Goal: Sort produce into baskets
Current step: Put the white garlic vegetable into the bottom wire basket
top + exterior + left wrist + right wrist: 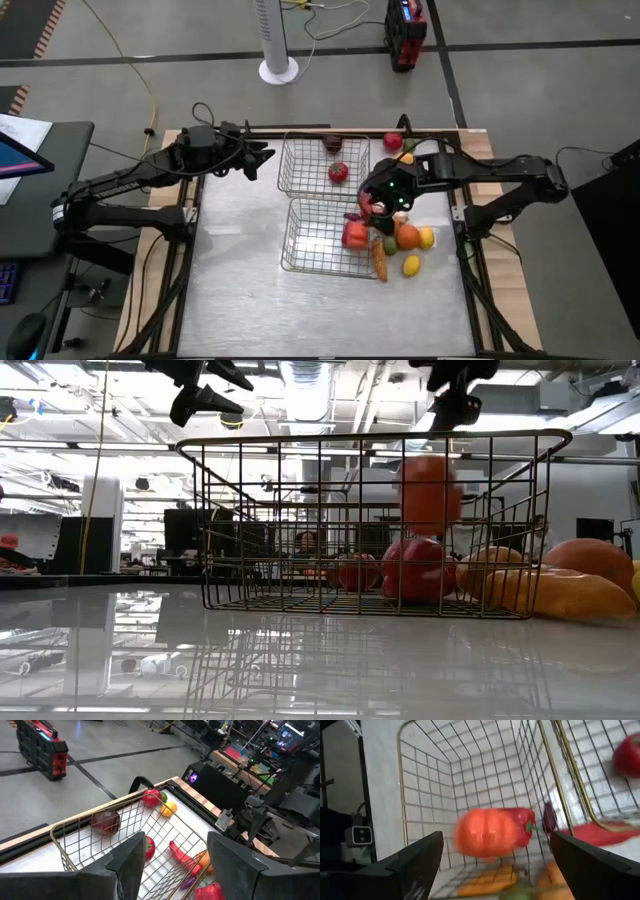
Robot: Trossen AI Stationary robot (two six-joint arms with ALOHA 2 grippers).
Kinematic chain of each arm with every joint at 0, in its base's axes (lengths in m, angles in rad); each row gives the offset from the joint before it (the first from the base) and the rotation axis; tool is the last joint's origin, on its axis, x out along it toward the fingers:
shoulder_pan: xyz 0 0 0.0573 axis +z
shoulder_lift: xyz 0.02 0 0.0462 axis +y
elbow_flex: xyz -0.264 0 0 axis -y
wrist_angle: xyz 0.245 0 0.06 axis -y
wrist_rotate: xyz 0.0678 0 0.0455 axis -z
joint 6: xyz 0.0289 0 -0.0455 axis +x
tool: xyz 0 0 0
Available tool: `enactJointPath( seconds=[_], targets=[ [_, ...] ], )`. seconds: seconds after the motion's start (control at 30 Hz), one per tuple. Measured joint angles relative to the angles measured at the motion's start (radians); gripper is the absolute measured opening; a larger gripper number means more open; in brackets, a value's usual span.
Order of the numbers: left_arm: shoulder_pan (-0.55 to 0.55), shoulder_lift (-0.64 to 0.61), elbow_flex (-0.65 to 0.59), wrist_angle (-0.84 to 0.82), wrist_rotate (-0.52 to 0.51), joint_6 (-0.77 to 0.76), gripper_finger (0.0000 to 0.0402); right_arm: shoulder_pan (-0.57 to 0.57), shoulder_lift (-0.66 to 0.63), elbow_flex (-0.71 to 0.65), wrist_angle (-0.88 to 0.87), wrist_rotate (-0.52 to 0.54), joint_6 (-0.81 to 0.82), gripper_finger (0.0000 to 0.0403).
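Note:
Two wire baskets stand mid-table, the far one (322, 165) and the near one (320, 240). My right gripper (373, 205) is open above the near basket's right side (380, 520). A blurred orange-red fruit (487, 832) hangs in the air between and below its fingers, touching neither; in the low view it (430, 492) is inside the basket, above the floor. A red pepper (354, 236) lies on the near basket's floor. My left gripper (266, 160) is open and empty, above the far basket's left rim.
The far basket holds a red tomato (338, 171) and a dark red fruit (332, 143). Loose produce lies right of the baskets: an orange (408, 236), a carrot (379, 258), yellow pieces (411, 265), a red fruit (392, 141). Bare table lies left and near.

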Motion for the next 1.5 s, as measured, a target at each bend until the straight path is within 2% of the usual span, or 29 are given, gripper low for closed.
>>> enactJointPath(
  seconds=[0.17,0.3,0.43,0.73,0.93,1.13,1.3,1.4,1.5],
  targets=[
    [0.000,0.000,0.000,0.000,0.023,0.000,0.0201,-0.001,-0.011,0.000,-0.122,0.000,0.001,0.0399],
    [0.000,0.000,0.000,0.000,0.025,0.000,0.0201,0.010,-0.012,-0.007,-0.314,0.002,-0.025,0.0395],
    [0.000,0.000,0.000,-0.001,0.025,0.000,0.0201,0.037,-0.031,-0.082,-0.409,0.075,-0.060,0.0388],
    [0.000,0.000,0.000,-0.002,0.025,0.000,0.0201,-0.071,-0.213,-0.470,-0.157,0.088,0.047,0.0371],
    [0.000,0.000,0.000,-0.001,0.025,-0.016,0.0201,-0.159,-0.211,-0.662,0.078,0.092,0.071,0.0368],
    [0.000,0.000,0.000,-0.001,0.039,-0.031,0.0201,-0.210,-0.131,-0.696,0.233,0.156,0.012,0.0367],
    [0.000,0.000,0.000,-0.001,0.040,-0.038,0.0201,-0.249,-0.008,-0.696,0.335,0.146,-0.059,0.0365],
    [0.000,0.000,0.000,-0.001,0.056,-0.039,0.0201,-0.257,0.038,-0.692,0.339,0.139,-0.062,0.0349],
    [0.000,0.000,0.000,-0.001,0.071,-0.039,0.0201,-0.247,0.051,-0.691,0.334,0.148,-0.069,0.0316]
  ],
)
